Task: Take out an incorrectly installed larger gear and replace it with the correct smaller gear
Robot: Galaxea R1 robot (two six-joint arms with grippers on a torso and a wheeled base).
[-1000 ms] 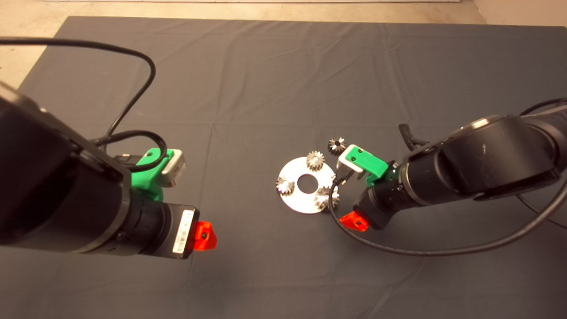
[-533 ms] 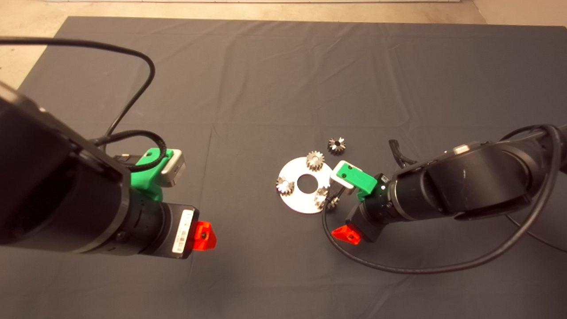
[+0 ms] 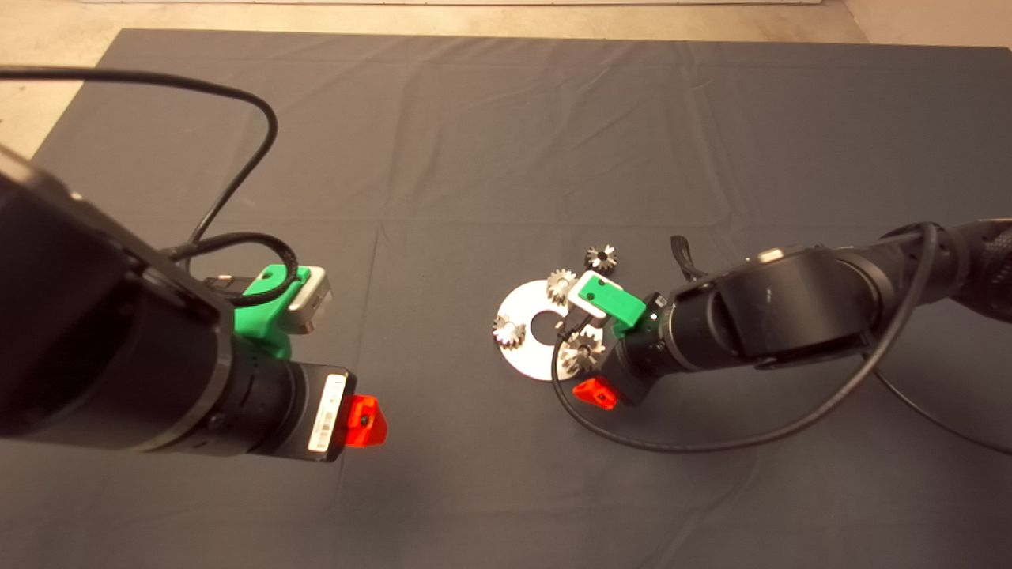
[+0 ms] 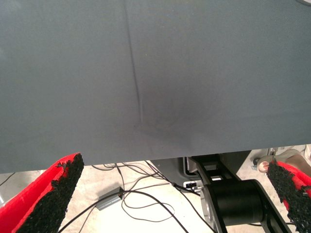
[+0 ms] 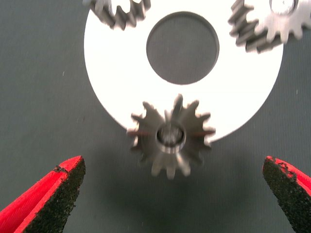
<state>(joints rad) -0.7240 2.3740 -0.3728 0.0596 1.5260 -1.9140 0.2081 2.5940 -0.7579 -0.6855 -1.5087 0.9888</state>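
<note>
A round steel plate (image 3: pixel 526 357) lies on the mat with three gears on it. The larger gear (image 3: pixel 581 356) sits at the plate's near right rim. The smaller gear (image 3: pixel 601 257) lies loose on the mat just beyond the plate. My right gripper (image 3: pixel 583 357) hovers over the larger gear, open. In the right wrist view the larger gear (image 5: pixel 171 136) sits on a pin between my spread fingers (image 5: pixel 53 194), apart from both pads, at the plate's (image 5: pixel 121 77) edge. My left gripper (image 3: pixel 360 415) is open and empty at the left, away from the plate.
Two small gears (image 3: pixel 561 286) (image 3: pixel 510 330) stand on the plate; they also show in the right wrist view (image 5: pixel 116 9) (image 5: pixel 267 24). The right arm's black cable (image 3: pixel 672 446) loops over the mat in front. The left wrist view shows the mat's edge (image 4: pixel 146 160) and floor cables.
My right arm has moved left, carrying the open gripper from beside the plate to over the larger gear. The left arm and the gears have not moved.
</note>
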